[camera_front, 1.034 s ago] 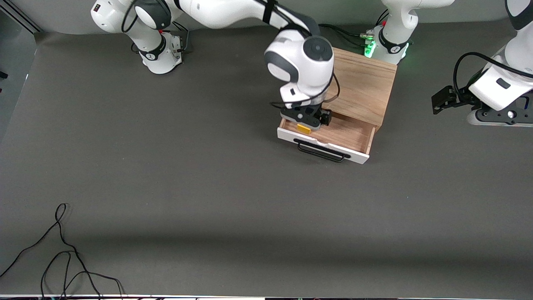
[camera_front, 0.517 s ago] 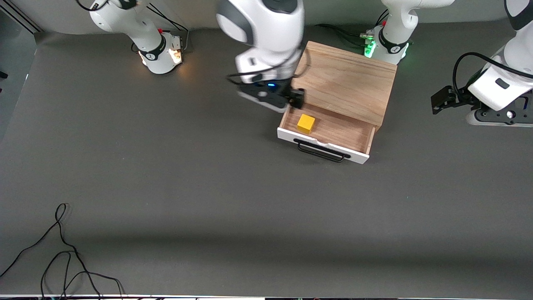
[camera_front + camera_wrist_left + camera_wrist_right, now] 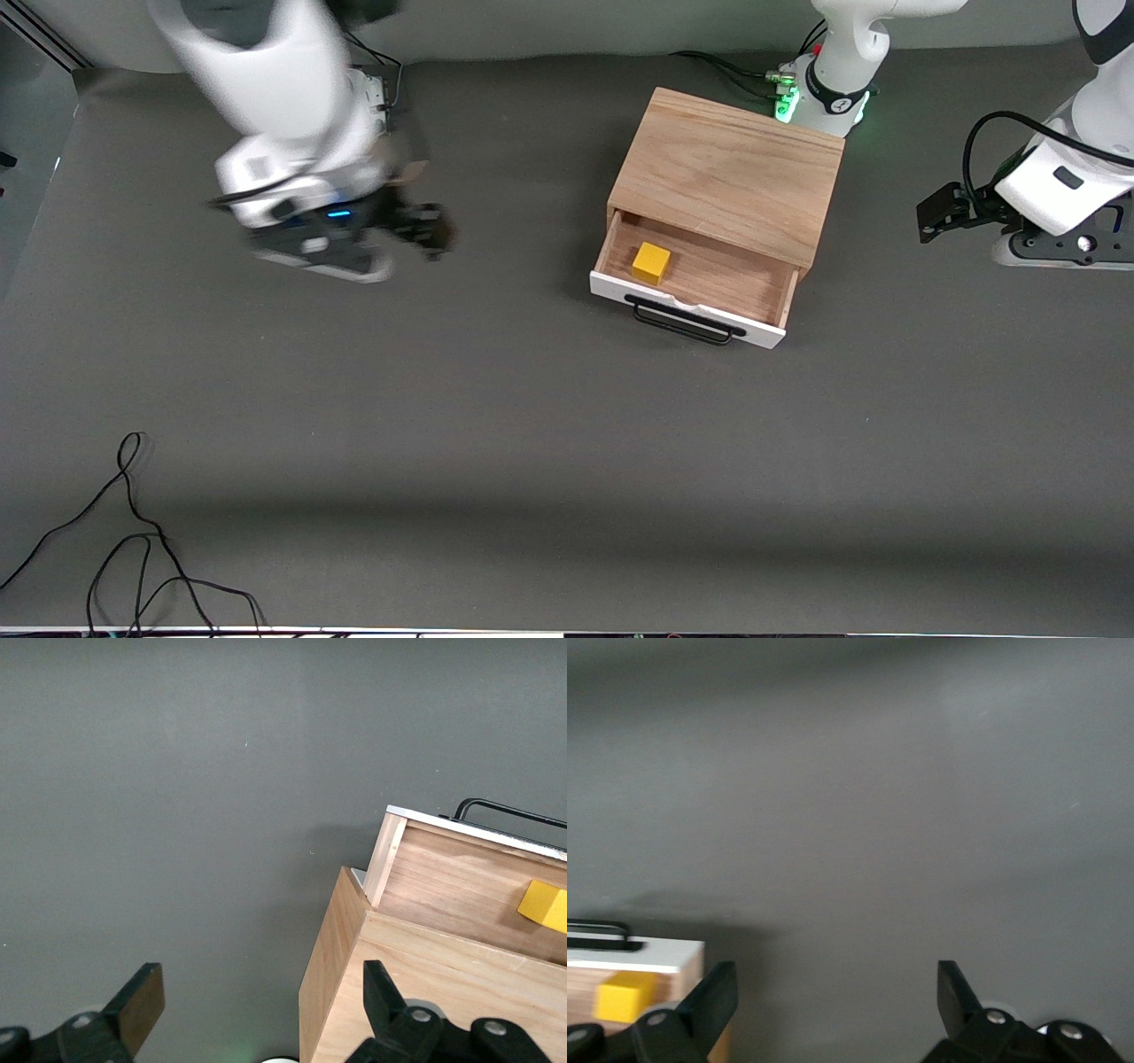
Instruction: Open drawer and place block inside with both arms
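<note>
The drawer (image 3: pixel 700 282) stands open from the light oak box (image 3: pixel 731 173), with its white front and black bar handle (image 3: pixel 682 324) toward the front camera. The yellow block (image 3: pixel 651 262) lies inside the drawer, at the right arm's end of it. My right gripper (image 3: pixel 363 252) is open and empty over bare table near the right arm's base; its wrist view shows its jaws (image 3: pixel 835 992) wide apart, with the block (image 3: pixel 625 997) at the edge. My left gripper (image 3: pixel 1005 239) waits open and empty (image 3: pixel 261 992) beside the box (image 3: pixel 425 1001). The block (image 3: pixel 545 906) shows there too.
A loose black cable (image 3: pixel 133 532) lies on the grey table near the front camera, at the right arm's end. The left arm's green-lit base (image 3: pixel 828 93) stands just past the box.
My right gripper let go of the block in the drawer, rose and swung away toward the right arm's base. The block stays in the drawer. The left arm has not moved.
</note>
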`<state>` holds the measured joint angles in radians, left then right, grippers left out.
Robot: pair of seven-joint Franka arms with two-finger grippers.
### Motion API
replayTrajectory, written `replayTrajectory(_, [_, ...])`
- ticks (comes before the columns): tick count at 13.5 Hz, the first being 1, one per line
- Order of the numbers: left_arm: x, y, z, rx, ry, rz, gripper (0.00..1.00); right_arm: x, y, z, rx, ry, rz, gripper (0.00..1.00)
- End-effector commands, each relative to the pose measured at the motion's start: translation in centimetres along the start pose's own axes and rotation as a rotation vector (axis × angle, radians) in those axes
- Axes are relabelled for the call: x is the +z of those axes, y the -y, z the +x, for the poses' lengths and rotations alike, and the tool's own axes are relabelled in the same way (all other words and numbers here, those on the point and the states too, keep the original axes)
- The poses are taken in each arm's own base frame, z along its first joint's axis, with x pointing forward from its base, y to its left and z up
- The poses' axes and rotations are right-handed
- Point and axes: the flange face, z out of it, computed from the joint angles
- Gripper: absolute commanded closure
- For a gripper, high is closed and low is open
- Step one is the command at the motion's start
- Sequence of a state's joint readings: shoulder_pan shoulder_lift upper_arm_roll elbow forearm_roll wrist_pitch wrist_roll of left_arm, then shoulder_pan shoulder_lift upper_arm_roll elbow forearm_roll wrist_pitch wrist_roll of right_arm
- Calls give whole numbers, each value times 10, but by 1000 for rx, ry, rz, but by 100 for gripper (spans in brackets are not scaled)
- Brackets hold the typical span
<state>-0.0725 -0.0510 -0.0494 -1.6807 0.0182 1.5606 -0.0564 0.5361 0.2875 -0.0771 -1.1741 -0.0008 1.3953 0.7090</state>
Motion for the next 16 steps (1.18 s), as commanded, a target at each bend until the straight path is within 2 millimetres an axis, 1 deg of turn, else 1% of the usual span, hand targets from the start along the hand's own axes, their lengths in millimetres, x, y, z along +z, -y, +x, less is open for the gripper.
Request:
replayTrajectory(1, [0, 1, -3, 10, -4, -6, 0, -6, -89, 12, -86, 12, 42, 0])
replayTrajectory(2, [-1, 1, -2, 11, -7, -6, 0, -5, -124, 22, -106, 9, 52, 0])
replayTrajectory(3, [0, 0, -2, 11, -4, -7, 0, -6, -154, 28, -124, -1, 62, 0])
replayTrajectory(5, [-1, 0, -2, 11, -6, -7, 0, -7, -199, 37, -137, -7, 69, 0])
replayTrajectory(8, [0, 0, -2, 13, -3, -7, 0, 2, -257, 54, -184, -1, 71, 0])
replayTrajectory(11, [0, 0, -2, 11, -3, -7, 0, 6, -281, 61, -155, 6, 71, 0])
replayTrajectory(12, [0, 1, -2, 10, -4, -6, 0, 10, -295, 67, -129, 13, 70, 0])
replayTrajectory(16, [0, 1, -2, 10, -1, -6, 0, 14, -298, 70, -141, 15, 70, 0])
